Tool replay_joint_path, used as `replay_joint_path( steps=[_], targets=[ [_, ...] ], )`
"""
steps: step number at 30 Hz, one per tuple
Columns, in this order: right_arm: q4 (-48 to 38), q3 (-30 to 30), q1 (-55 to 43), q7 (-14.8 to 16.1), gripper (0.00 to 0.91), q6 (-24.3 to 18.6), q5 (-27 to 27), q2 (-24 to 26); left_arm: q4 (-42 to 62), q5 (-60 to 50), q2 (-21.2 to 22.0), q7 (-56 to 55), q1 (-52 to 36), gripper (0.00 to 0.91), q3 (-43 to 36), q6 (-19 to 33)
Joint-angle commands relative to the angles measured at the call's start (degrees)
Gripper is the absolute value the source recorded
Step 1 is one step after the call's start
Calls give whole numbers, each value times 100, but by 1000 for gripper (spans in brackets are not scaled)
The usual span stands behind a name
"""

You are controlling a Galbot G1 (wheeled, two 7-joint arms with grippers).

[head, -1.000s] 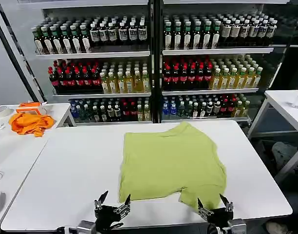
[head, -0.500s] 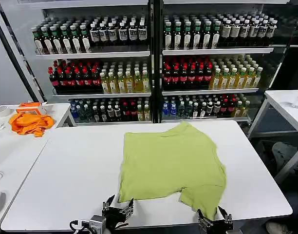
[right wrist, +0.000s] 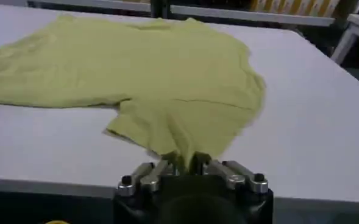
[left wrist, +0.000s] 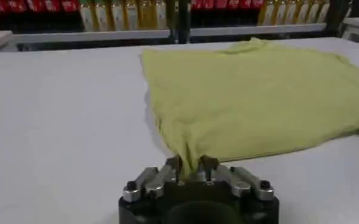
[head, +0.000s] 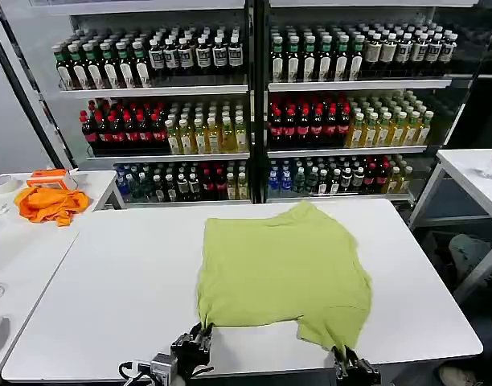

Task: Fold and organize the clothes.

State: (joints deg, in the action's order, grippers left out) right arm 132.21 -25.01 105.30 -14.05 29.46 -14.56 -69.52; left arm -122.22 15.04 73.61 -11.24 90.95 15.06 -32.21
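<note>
**A:** Table (head: 125,273) first, the big white one. One lime yellow-green T-shirt (head: 282,269) lies flat on it, toward the right half, a sleeve poking up at the far edge. Plain face up; no print on view from the head camera.

**B:** And progress?

**A:** Early, I'd judge. The shirt looks spread out full width, not yet folded, so it's no tidy packet. The folds proper and the final placing look undone.

**B:** Grips?

**A:** Both on. Left gripper (head: 199,341) is at the near-left corner of the hem. In its wrist view the left gripper (left wrist: 191,165) has its fingers pinched on a bunched bit of the green cloth.

**B:** And the other side?

**A:** Right gripper (head: 348,362) sits at the near table edge, on the lower flap that hangs toward it. Its own camera shows the right gripper (right wrist: 188,159) clamped on the tip of that flap. Two corners held, cloth resting on the table between them.

**B:** Count it off, big to small.

**A:** One work table, one smaller side table (head: 37,241) on the robot's left, one green T-shirt, one crumpled orange cloth (head: 49,203) on that side table, well apart from the shirt. Two grippers, both gripping. Bottles on the shelves (head: 254,84) behind: too many to count.
</note>
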Motion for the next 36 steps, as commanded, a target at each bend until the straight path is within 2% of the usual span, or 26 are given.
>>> replay_joint_path(
  steps=[1,8,13,22,29,36],
  targets=[
    [170,-45,46,-7,0,-189,-3,-3,-483,102,-41,46,218,40,203,119],
    [669,-265,39,-12,0,-307,-60,29,-1015,392,-198,69,452,40,592,148],
    [621,-371,-386,-26,0,-308,-187,143,-1043,510,-370,116,312,40,668,143],
    [-252,-179,-1837,-41,0,-268,-398,369,-441,833,-608,130,-533,40,600,47],
    [-923,107,-2936,57,0,-42,-550,673,139,818,-821,205,-1303,40,283,-66],
    [-1452,377,-3646,123,0,-7,-558,915,569,782,-814,190,-1917,40,-94,-73]
  ],
)
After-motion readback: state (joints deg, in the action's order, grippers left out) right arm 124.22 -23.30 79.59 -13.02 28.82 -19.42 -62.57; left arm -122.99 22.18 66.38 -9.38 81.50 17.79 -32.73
